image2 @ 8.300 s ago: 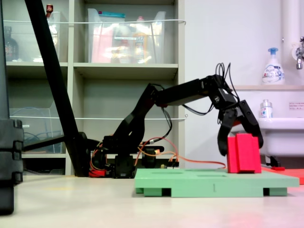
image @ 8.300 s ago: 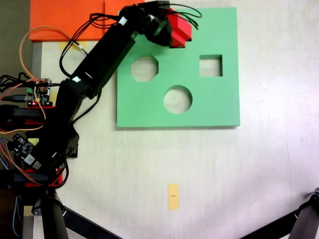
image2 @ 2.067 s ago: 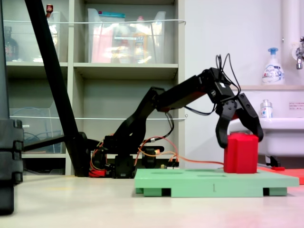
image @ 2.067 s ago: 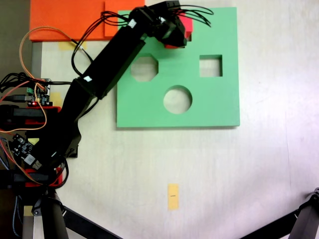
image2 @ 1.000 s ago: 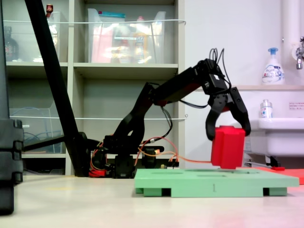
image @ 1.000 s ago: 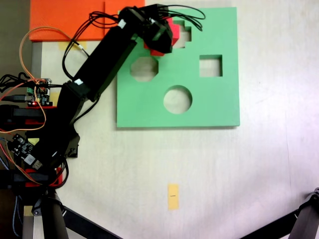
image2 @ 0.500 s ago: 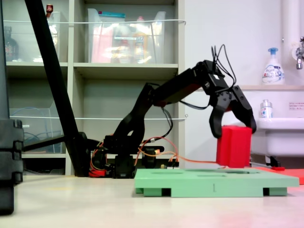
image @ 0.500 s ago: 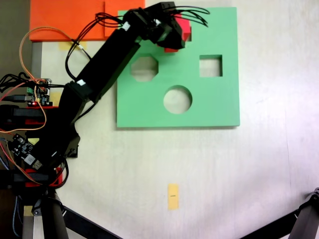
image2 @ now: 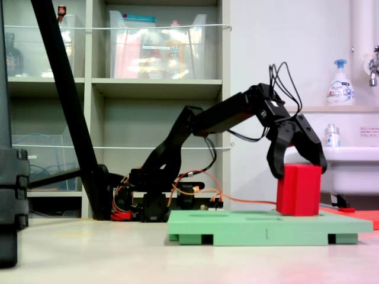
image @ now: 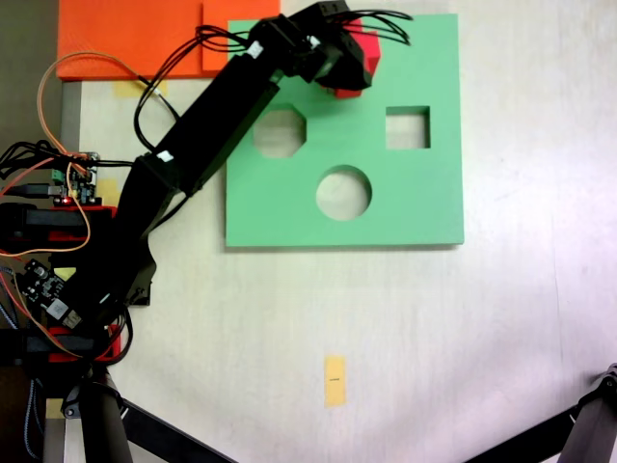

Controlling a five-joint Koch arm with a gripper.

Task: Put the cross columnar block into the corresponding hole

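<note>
Two black jaws of your gripper [image2: 298, 171] clasp the top of the bright red foam block with a plus-shaped section [image2: 298, 189]. It stands upright on the far part of the square green foam board [image: 415, 207], over the plus-shaped cutout, which arm and block hide; it hasn't sunk into the cutout

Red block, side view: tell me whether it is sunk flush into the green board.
No: the red block stands tall above the green board, with the tool straddling its top.

arm outstretched, fingers [image2: 298, 171] pointing down (clamped)
</note>
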